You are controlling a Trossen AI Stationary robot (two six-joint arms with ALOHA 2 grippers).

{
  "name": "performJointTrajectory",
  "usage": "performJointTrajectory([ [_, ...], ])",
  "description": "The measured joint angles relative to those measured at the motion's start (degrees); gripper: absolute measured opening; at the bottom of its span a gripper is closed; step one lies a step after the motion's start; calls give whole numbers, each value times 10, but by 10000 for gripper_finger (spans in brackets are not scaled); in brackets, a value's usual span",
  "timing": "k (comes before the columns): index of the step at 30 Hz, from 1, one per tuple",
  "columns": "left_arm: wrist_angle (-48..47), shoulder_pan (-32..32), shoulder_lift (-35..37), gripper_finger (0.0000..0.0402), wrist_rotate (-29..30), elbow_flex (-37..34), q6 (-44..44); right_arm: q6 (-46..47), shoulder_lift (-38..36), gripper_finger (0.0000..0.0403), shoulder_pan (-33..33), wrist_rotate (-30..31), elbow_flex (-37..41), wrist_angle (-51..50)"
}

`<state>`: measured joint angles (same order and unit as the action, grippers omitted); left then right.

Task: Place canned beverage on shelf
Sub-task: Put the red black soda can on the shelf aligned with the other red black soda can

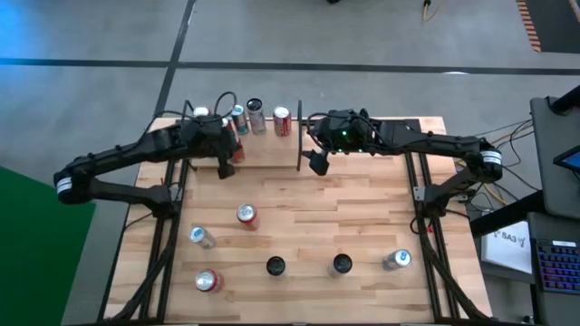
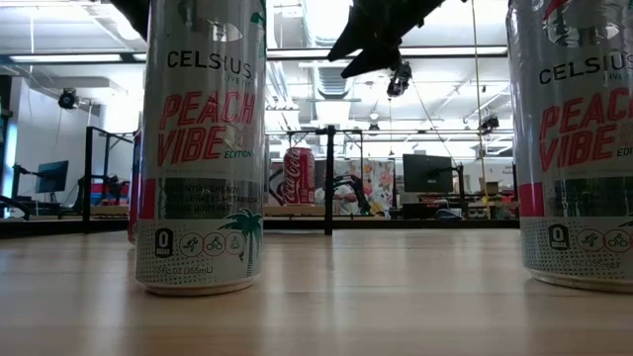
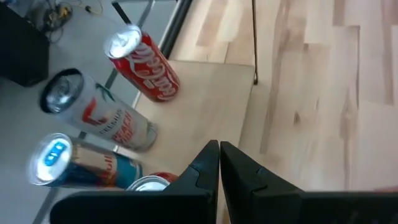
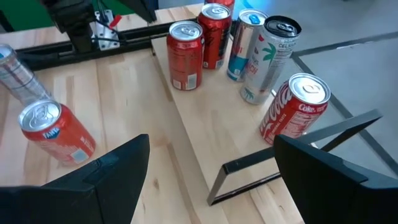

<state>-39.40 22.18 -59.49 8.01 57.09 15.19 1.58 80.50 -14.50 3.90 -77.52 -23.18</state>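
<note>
On the table (image 1: pixel 362 226), six cans; left jaws together, right jaws apart.

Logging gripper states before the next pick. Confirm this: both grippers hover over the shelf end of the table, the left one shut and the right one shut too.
Wrong on the right gripper: its fingers stand wide apart, as the right wrist view shows. The left gripper is shut, and both hover by the shelf.

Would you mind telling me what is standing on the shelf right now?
On the shelf stand two Coca-Cola cans, a Celsius can, a blue can and another red can. The left arm may hide more.
</note>
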Motion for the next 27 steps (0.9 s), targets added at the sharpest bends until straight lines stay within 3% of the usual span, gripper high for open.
performJointTrajectory([
  [11, -5, 8, -78, 0, 94, -1, -34, 1, 2, 329, 0, 1, 0, -1],
  [27, -5, 21, -99, 0, 139, -1, -114, -3, 2, 329, 0, 1, 0, -6],
])
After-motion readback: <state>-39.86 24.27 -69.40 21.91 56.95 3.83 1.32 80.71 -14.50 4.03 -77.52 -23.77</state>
